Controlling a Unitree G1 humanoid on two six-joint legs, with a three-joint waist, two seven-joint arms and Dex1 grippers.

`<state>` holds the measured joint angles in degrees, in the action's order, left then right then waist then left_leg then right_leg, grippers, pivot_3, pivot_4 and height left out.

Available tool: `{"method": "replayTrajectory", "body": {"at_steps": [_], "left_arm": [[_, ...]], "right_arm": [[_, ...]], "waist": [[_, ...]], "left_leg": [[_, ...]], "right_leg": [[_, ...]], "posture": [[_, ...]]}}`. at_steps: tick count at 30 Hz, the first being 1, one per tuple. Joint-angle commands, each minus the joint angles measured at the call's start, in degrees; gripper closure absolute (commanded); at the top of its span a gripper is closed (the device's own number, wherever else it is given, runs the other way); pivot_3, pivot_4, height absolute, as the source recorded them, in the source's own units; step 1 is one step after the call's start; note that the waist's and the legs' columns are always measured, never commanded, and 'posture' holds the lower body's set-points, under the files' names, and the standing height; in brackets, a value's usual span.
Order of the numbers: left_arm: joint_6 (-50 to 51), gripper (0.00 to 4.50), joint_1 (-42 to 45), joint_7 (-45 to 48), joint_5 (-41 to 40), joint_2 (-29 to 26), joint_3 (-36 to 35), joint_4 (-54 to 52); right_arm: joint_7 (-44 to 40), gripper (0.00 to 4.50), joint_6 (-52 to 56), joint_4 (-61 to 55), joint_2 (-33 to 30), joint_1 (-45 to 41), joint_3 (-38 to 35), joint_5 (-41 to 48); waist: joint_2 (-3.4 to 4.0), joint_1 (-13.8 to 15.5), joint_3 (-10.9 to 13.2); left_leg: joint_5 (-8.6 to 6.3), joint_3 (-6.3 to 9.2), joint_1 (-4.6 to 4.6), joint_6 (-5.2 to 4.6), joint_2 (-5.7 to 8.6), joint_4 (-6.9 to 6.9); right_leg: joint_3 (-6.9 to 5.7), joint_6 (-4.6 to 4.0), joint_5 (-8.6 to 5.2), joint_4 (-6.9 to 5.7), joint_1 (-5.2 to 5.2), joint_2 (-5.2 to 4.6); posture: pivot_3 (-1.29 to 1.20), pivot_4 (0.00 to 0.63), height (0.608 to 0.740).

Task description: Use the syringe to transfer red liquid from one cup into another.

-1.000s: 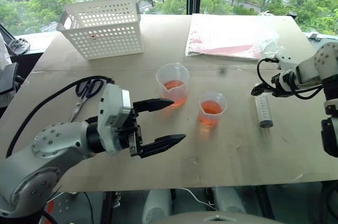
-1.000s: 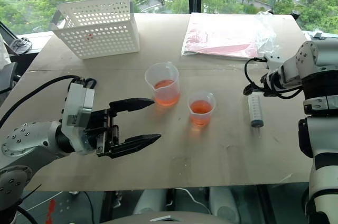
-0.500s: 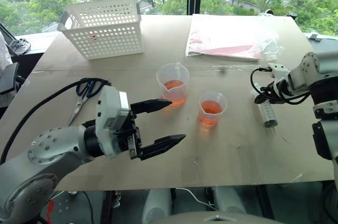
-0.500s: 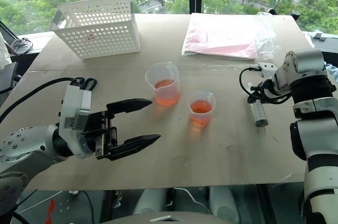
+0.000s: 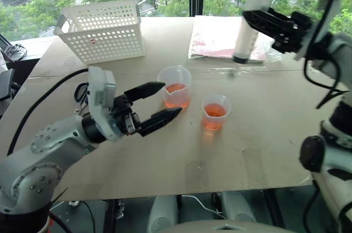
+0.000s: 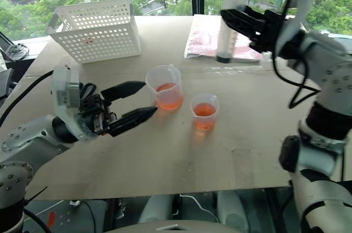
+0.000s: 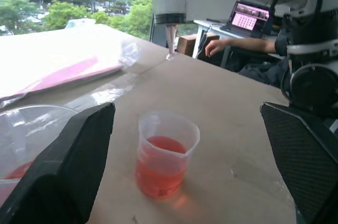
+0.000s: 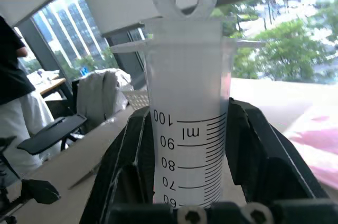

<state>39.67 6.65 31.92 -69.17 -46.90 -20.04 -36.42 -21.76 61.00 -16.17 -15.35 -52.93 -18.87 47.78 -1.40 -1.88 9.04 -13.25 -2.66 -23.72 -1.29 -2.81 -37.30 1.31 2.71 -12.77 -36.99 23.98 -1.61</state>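
Clear plastic syringe (image 5: 248,16) hangs upright, clamped in right gripper (image 5: 263,21) fingers.

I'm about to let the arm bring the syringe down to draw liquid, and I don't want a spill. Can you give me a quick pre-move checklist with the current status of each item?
1. Right gripper shut on the syringe: ok.
2. Syringe upright, tip down: ok.
3. Syringe tip over the spouted beaker: not ok, it hangs above the far side of the table.
4. Beaker holds red liquid: ok.
5. Small cup upright, apart from the beaker: ok.
6. Left gripper open, beside the beaker, not holding it: ok.
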Motion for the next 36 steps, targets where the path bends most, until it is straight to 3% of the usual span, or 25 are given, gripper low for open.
{"method": "replayTrajectory", "body": {"at_steps": [1,8,14,21,24,29,36], "left_arm": [[-1.3,0.0,4.8,-2.9,1.3,-0.3,-3.0,4.6],[-2.7,0.0,14.8,-5.2,11.0,-5.3,-6.6,15.9],[3.4,0.0,21.8,-6.9,14.2,-11.4,-5.5,21.4],[7.1,0.0,29.8,11.0,14.8,-18.0,2.3,26.6],[6.1,0.0,34.3,16.6,18.8,-18.4,7.4,30.3],[3.2,0.0,44.8,20.3,28.5,-14.0,16.5,38.5],[-1.9,0.0,47.8,26.5,36.7,-9.8,21.7,42.0]], "right_arm": [[0.6,3.06,-18.0,-1.2,7.2,1.9,9.9,-9.8],[-2.1,3.06,-41.3,11.7,16.3,4.9,24.3,-25.3],[-6.7,3.06,-45.0,16.7,15.4,8.6,29.4,-29.5],[-7.5,3.06,-45.9,21.7,15.3,9.7,32.6,-34.5],[-8.5,3.06,-46.8,23.3,15.4,9.2,33.0,-35.4],[-9.2,3.06,-48.9,25.6,16.9,8.5,32.6,-36.0],[-10.9,3.06,-49.0,25.1,18.8,8.6,32.0,-34.6]], "waist": [[0.0,0.0,0.0],[-0.08,0.0,0.0],[-0.19,0.2,0.1],[-0.2,-0.3,0.1],[-0.2,-0.3,0.1],[-0.25,-0.1,0.1],[-0.26,-0.4,0.1]], "left_leg": [[0.0,0.0,-0.02,0.01,0.0,-0.01],[0.0,-0.13,-0.21,0.05,0.26,0.0],[0.0,-0.1,-0.24,0.08,0.3,0.09],[0.04,-0.05,-0.18,0.14,0.29,0.09],[0.05,-0.07,-0.16,0.15,0.29,0.1],[0.05,-0.04,-0.18,0.14,0.3,0.07],[0.05,-0.1,-0.31,0.15,0.28,0.09]], "right_leg": [[-0.01,-0.03,0.01,0.0,0.01,-0.01],[0.02,-0.16,0.12,0.21,0.05,-0.34],[-0.11,-0.12,0.07,0.21,0.07,-0.42],[-0.16,-0.13,0.07,0.05,0.07,-0.4],[-0.13,-0.13,0.07,0.04,0.08,-0.39],[-0.15,-0.12,0.07,0.05,0.07,-0.35],[-0.07,-0.12,0.07,0.05,0.22,-0.35]], "posture": [[0.0,0.15,0.74],[0.0,0.15,0.74],[0.0,0.15,0.74],[0.0,0.15,0.74],[0.0,0.15,0.74],[0.0,0.15,0.74],[0.0,0.15,0.74]]}}
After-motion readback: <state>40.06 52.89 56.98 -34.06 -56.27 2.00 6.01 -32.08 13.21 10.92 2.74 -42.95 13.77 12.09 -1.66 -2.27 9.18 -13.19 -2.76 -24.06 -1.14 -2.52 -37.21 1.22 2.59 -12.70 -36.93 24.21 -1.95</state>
